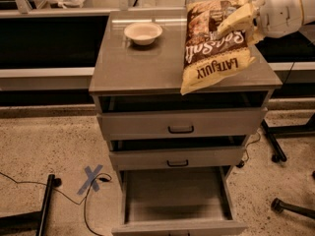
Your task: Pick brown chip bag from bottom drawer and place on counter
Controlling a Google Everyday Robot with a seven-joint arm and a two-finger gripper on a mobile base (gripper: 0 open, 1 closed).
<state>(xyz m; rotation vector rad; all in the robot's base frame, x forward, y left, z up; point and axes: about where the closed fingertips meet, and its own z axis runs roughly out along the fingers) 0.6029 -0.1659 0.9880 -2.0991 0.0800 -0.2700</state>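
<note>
Deep grey bottom drawer [172,198]: open, bare, well below and left of gripper. Three drawers counted, with two shallower grey drawers [181,123] above it. Glossy grey-brown counter [138,68] lies under gripper. One crinkly dark-brown chip bag [216,48] hangs tilted over its right front, pinched by the cream two-finger gripper [237,26]. Judgement: carry it inward, lower flat, then release. One cream round bowl [143,32] sits left; avoid it.
</note>
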